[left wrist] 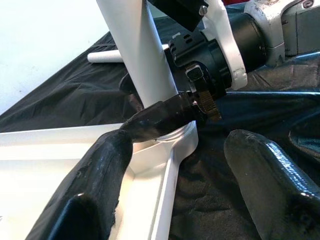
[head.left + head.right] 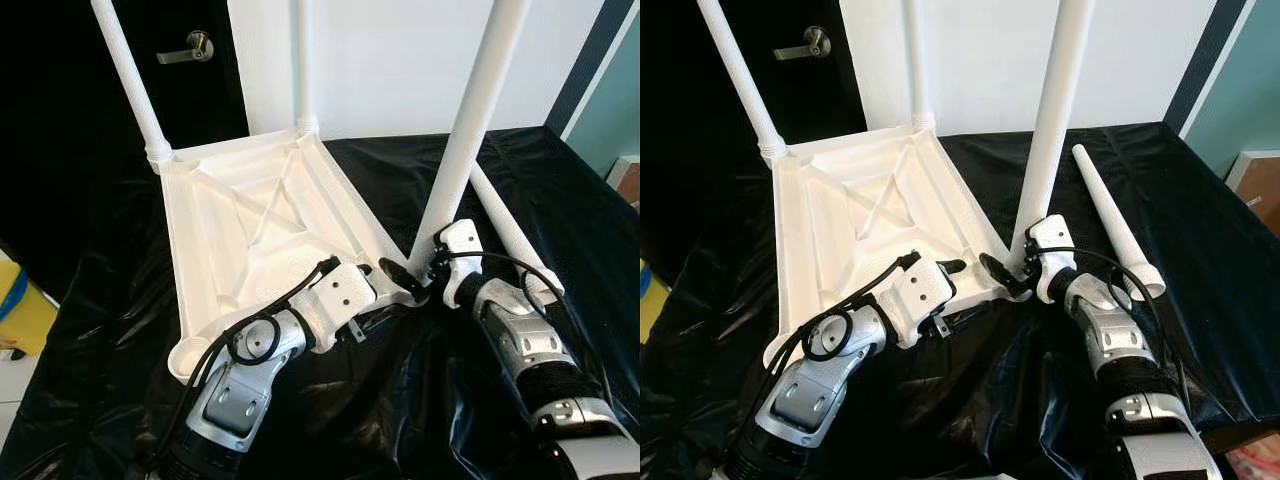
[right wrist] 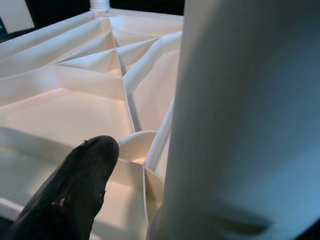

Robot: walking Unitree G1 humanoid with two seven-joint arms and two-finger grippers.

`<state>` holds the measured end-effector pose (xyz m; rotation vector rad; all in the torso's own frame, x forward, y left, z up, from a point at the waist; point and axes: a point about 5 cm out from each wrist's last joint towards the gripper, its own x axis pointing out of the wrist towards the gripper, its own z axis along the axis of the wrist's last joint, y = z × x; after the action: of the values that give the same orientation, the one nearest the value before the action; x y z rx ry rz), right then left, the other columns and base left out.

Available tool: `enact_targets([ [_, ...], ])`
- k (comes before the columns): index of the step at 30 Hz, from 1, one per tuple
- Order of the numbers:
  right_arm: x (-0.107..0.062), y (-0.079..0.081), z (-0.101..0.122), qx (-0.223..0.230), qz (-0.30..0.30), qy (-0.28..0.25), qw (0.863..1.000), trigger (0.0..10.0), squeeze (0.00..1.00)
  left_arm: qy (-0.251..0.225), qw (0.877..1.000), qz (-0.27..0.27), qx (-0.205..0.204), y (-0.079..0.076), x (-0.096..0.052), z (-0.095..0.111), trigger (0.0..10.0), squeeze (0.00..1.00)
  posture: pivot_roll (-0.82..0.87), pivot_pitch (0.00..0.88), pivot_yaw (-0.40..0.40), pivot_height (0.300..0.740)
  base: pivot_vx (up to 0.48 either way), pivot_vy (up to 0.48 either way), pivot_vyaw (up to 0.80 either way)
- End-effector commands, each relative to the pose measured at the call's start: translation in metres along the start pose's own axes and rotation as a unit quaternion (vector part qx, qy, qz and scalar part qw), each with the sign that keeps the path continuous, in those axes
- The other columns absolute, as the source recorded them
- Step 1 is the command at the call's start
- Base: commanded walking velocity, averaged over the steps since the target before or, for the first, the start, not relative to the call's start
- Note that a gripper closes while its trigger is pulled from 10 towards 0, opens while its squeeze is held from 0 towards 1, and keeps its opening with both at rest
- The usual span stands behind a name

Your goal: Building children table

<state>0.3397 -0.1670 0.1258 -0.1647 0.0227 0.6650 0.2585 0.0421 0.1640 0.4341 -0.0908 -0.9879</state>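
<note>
Tabletop inverted, legs upward

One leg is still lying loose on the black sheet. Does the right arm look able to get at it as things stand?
Probably yes: the loose leg lies uncovered just outboard of the right gripper. That gripper is at the upright leg, though.

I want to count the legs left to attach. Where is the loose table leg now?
The loose leg lies flat on the black sheet, on the robot's right, just beyond the right gripper and beside the upturned tabletop.
</note>
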Motion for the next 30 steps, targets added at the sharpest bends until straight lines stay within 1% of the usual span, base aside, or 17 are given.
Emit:
enact_targets([
  [1,0.003,0.003,-0.002,-0.007,0.016,0.011,1.0,8.9,0.0,0.012,0.999,0.039,0.003,0.004,-0.001,-0.004,10.0,0.0,-0.02,0.007,-0.014,0.74,0.0,0.0,0.0],
  [2,0.003,0.002,-0.003,-0.006,0.02,0.013,1.0,2.0,0.0,0.019,0.999,0.04,0.005,0.004,-0.002,-0.007,10.0,0.0,-0.02,0.007,-0.014,0.74,0.0,0.0,0.0],
  [3,0.003,0.001,-0.005,-0.005,0.023,0.015,1.0,0.0,0.0,0.023,0.999,0.04,0.007,0.003,-0.003,-0.009,10.0,0.0,-0.02,0.008,-0.017,0.74,0.0,0.0,0.0],
  [8,0.0,-0.001,-0.011,0.002,0.024,0.023,0.999,0.0,0.0,0.025,0.999,0.038,0.003,-0.001,-0.004,-0.01,10.0,0.0,-0.01,0.007,-0.021,0.74,0.0,0.0,0.0],
  [14,-0.002,-0.003,-0.016,0.007,0.023,0.029,0.999,0.0,0.0,0.026,0.999,0.036,0.004,-0.001,-0.004,-0.011,10.0,0.0,-0.02,0.0,-0.014,0.74,0.0,0.0,0.0],
  [15,-0.002,-0.003,-0.017,0.01,0.024,0.032,0.999,10.0,0.0,0.026,0.999,0.035,0.004,-0.001,-0.005,-0.011,10.0,0.0,-0.02,0.0,-0.014,0.74,0.0,0.0,0.0],
  [18,-0.003,-0.003,-0.02,0.024,0.014,0.029,0.999,10.0,0.0,0.026,0.999,0.031,0.006,-0.001,-0.005,-0.012,10.0,0.0,-0.02,0.0,-0.01,0.74,0.0,0.0,0.0],
  [26,-0.003,-0.003,-0.02,0.024,0.014,0.029,0.999,10.0,0.0,0.026,0.999,0.031,0.006,-0.001,-0.005,-0.012,10.0,0.0,-0.02,0.0,-0.01,0.74,0.0,0.0,0.0],
  [27,-0.004,-0.003,-0.021,0.033,0.004,0.025,0.999,10.0,0.0,0.027,0.999,0.031,0.006,-0.001,-0.005,-0.013,10.0,0.0,-0.02,0.0,-0.01,0.74,0.0,0.0,0.0],
  [29,-0.004,-0.003,-0.021,0.033,0.004,0.025,0.999,10.0,0.0,0.027,0.999,0.031,0.006,-0.001,-0.005,-0.013,10.0,0.0,-0.02,0.0,-0.01,0.74,0.0,0.0,0.0],
  [30,-0.002,0.0,-0.024,0.052,-0.061,0.03,0.996,10.0,0.0,0.034,0.999,0.039,0.003,0.001,-0.008,-0.016,10.0,0.0,0.0,0.0,-0.014,0.74,0.0,0.0,0.0],
])
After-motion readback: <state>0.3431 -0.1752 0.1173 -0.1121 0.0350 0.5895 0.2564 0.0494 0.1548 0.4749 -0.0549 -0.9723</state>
